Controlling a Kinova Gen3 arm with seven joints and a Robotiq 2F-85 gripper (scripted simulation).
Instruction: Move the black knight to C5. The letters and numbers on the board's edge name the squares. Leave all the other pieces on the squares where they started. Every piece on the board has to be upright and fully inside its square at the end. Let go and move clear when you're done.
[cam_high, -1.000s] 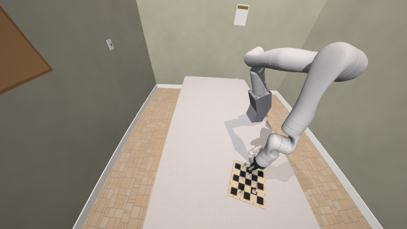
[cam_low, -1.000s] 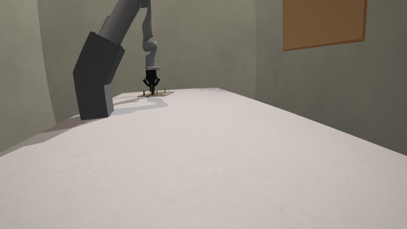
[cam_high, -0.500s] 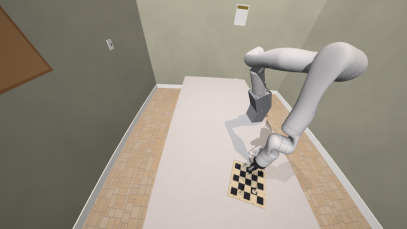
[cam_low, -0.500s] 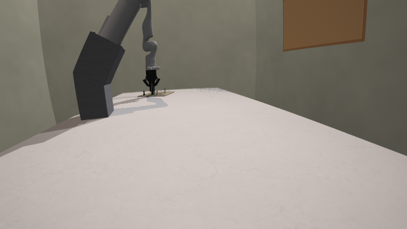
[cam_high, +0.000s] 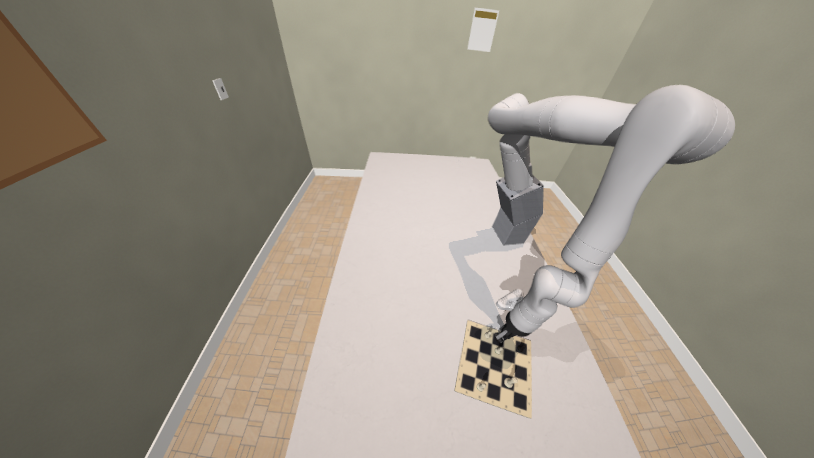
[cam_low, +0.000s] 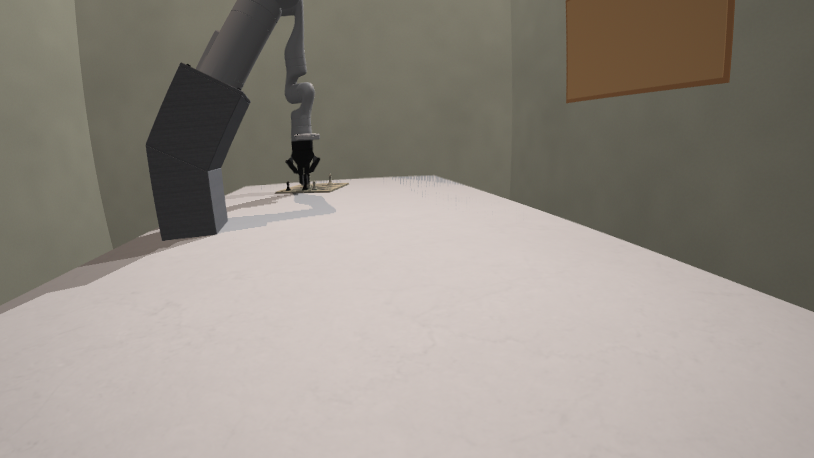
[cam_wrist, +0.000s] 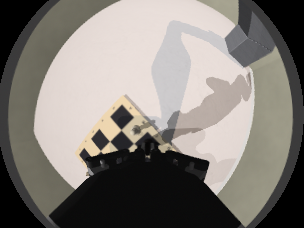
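Observation:
A small chessboard (cam_high: 496, 369) lies on the long white table, near its right side. My gripper (cam_high: 500, 336) stands low over the board's far rows, pointing down, and is shut on a small dark piece, the black knight, which is mostly hidden between the fingers. In the exterior view the gripper (cam_low: 305, 181) reaches down to the board (cam_low: 310, 190), far away and small. In the wrist view the gripper body (cam_wrist: 147, 209) fills the lower half and only a corner of the board (cam_wrist: 119, 134) shows. The square labels are too small to read.
Another dark piece stands right of the gripper. Several pale pieces (cam_high: 481, 385) stand on nearer rows. The arm's dark base block (cam_high: 516, 211) sits on the table behind the board. The table's right edge runs close to the board.

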